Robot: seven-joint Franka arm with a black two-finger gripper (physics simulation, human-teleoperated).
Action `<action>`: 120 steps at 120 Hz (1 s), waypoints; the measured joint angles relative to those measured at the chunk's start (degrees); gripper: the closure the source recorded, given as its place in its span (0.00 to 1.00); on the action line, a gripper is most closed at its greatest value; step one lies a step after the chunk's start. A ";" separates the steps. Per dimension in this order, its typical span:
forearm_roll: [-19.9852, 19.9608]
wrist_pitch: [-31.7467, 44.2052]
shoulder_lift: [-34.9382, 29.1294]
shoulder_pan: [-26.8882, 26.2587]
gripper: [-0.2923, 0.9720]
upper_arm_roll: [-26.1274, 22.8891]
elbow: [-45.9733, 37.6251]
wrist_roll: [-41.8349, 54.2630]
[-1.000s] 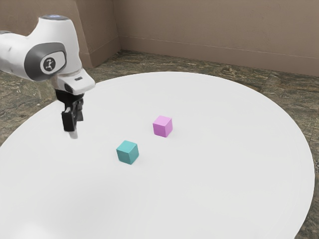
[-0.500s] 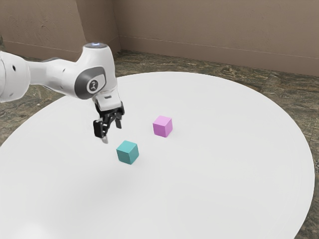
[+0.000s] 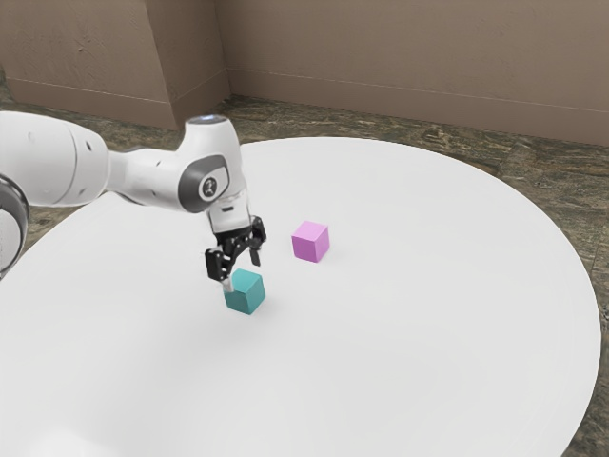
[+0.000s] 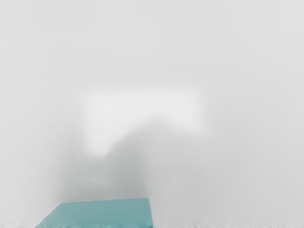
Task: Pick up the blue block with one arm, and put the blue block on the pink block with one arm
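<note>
A teal-blue block [image 3: 245, 291] rests on the round white table [image 3: 428, 314], and the wrist view catches its top face [image 4: 99, 214] just under my hand. The pink block [image 3: 310, 241] stands a short way behind it, toward the exterior view's right. My black gripper [image 3: 238, 265] hangs open directly above the blue block, fingers pointing down and spread, with the tips close to the block's top edge. Nothing is held between the fingers.
The white arm [image 3: 114, 176] reaches in from the exterior view's left, low over the table. Brown walls [image 3: 400, 48] and a mottled floor [image 3: 561, 171] surround the table.
My arm has swung from the table's far left toward the exterior view's right and down, ending right over the blue block. Both blocks have stayed where they were.
</note>
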 joint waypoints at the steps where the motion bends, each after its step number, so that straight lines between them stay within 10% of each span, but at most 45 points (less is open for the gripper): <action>1: -0.01 0.03 0.15 0.02 0.23 0.00 0.06 0.11; 86: 0.24 0.78 9.71 1.13 0.23 0.28 6.64 6.33; 120: 0.24 1.11 7.52 1.19 0.54 0.35 6.13 7.44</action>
